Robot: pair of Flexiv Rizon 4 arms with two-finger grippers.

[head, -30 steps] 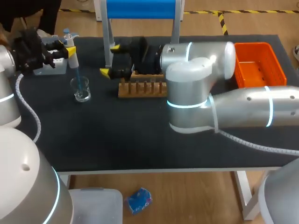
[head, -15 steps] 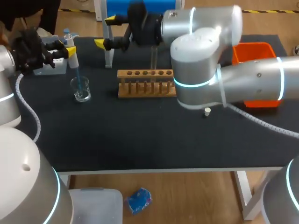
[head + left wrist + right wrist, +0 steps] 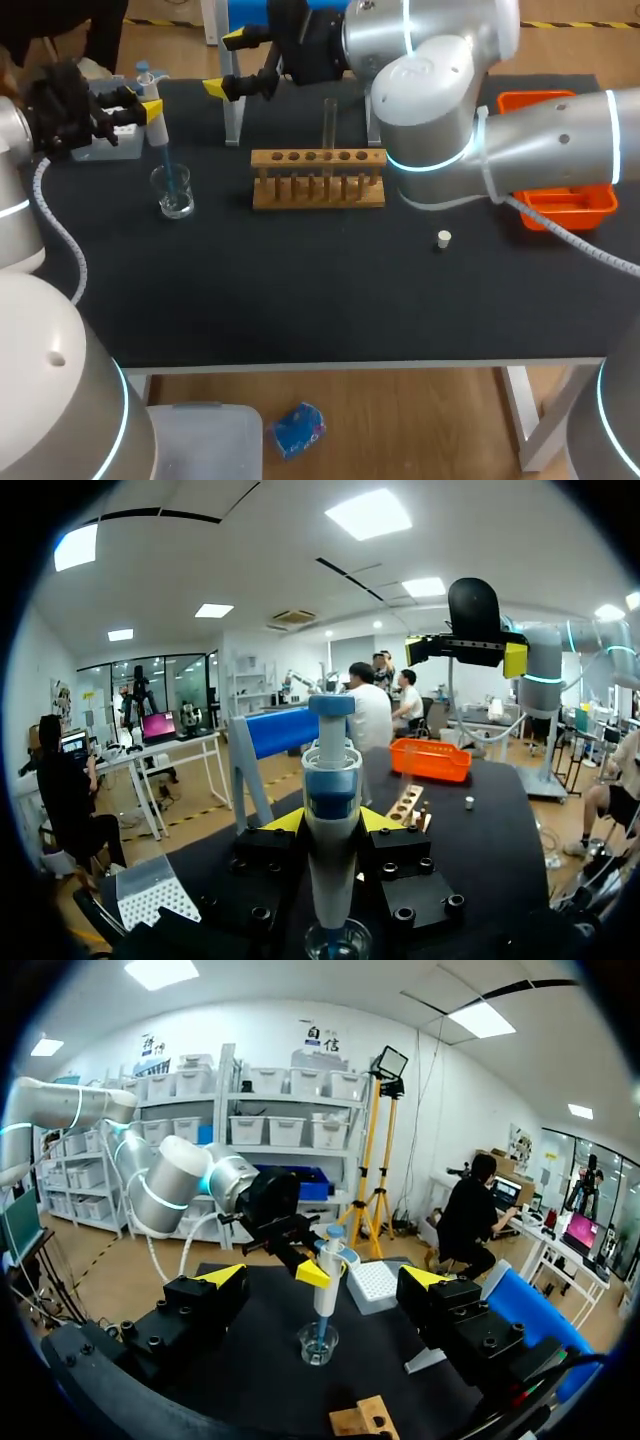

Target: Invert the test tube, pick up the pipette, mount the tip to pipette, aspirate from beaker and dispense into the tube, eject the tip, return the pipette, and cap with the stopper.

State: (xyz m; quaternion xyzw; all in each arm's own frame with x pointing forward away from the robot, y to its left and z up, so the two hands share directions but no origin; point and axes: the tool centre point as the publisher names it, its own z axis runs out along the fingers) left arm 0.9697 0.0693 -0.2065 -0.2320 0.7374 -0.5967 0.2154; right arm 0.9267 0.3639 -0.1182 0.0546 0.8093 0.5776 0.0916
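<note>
1. Far left of the worktop [image 3: 300, 290]: the left gripper [image 3: 140, 108] has its fingers closed on the pipette [image 3: 150, 92] from both sides. In the left wrist view the yellow tips flank the pipette's body. The pipette is upright.
2. The pipette's blue tip [image 3: 166, 165] points down into the beaker [image 3: 174, 195], which stands on the worktop directly below. Cannot tell whether the tip touches the liquid.
3. A white tip box [image 3: 108, 150] sits just behind the beaker, under the left gripper.
4. The right gripper [image 3: 228, 65] hangs over the far edge, left of the rack. Its fingers are spread wide and hold nothing.
5. Centre: wooden rack [image 3: 318, 190]. The test tube [image 3: 328, 120] stands upright in a hole near its middle.
6. The stopper [image 3: 444, 238] lies alone on the worktop, in front and right of the rack, apart from it.
7. Right edge: orange basket [image 3: 535, 100], partly hidden by the right arm.
</note>
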